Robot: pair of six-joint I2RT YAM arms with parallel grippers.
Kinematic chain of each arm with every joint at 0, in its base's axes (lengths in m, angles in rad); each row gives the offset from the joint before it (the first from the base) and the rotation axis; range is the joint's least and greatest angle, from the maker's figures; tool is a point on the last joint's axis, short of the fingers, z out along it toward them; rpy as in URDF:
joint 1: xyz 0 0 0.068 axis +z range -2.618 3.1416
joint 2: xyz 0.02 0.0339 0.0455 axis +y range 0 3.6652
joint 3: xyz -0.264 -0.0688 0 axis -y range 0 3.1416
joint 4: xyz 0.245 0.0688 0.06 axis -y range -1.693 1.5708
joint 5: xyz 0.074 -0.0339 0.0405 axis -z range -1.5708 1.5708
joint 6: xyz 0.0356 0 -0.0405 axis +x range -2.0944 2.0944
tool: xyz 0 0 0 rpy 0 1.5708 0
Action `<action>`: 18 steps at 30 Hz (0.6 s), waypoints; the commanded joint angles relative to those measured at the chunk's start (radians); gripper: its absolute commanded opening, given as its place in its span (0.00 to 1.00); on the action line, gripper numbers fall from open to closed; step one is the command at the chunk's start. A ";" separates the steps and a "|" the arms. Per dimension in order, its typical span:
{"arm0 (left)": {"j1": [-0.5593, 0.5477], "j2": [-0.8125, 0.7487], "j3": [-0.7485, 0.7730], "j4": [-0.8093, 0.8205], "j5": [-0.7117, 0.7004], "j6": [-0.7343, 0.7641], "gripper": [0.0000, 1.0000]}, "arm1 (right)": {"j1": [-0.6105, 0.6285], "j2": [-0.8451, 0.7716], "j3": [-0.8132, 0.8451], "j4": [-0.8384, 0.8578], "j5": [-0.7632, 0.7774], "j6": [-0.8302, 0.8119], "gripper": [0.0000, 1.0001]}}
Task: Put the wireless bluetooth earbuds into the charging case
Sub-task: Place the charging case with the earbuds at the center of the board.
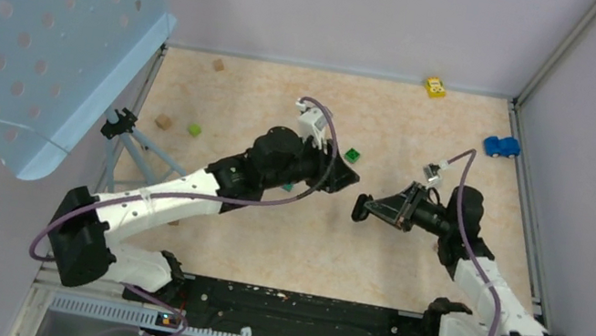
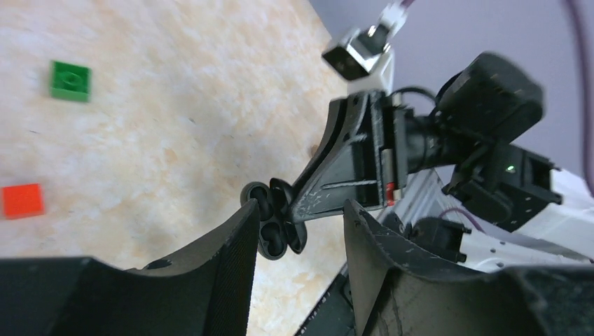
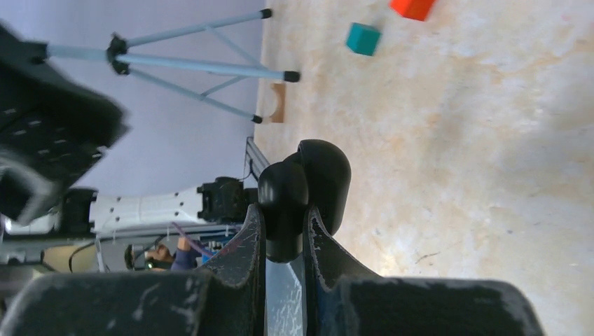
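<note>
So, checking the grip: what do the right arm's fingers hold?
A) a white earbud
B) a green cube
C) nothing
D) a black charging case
D: the right fingers pinch the black charging case, seen in the right wrist view.

Yellow toy car (image 1: 435, 87) by the far wall, blue toy car (image 1: 501, 146) rightward (well apart); perforated blue panel (image 1: 33, 20) left.

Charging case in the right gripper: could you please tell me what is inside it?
The case, clamped in the right gripper, hangs open; the left wrist view shows only dark rounded hollows. Whether anything sits in them cannot be told.
</note>
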 commanded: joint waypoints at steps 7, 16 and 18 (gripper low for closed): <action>0.238 -0.198 -0.070 -0.129 -0.062 0.000 0.62 | 0.011 0.492 0.206 0.153 0.035 -0.076 0.00; 0.262 -0.236 -0.097 -0.152 -0.069 -0.002 0.61 | 0.011 0.670 0.263 0.033 0.085 -0.191 0.00; 0.263 -0.231 -0.100 -0.150 -0.061 -0.005 0.62 | 0.011 0.681 0.271 -0.024 0.100 -0.231 0.00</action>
